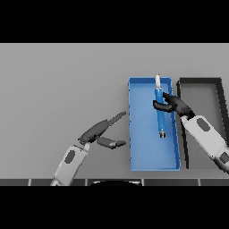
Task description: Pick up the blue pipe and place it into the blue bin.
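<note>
The blue pipe has a white tip at its far end and a grey cap at its near end. It is over the blue bin, running lengthwise. My right hand is over the bin, with its fingers and thumb curled round the pipe's upper middle. I cannot tell whether the pipe rests on the bin floor or is held just above it. My left hand is over the table left of the bin, fingers straight and thumb spread, holding nothing.
A black bin stands right of the blue bin, and my right arm crosses over it. Bare grey table stretches to the left and far side.
</note>
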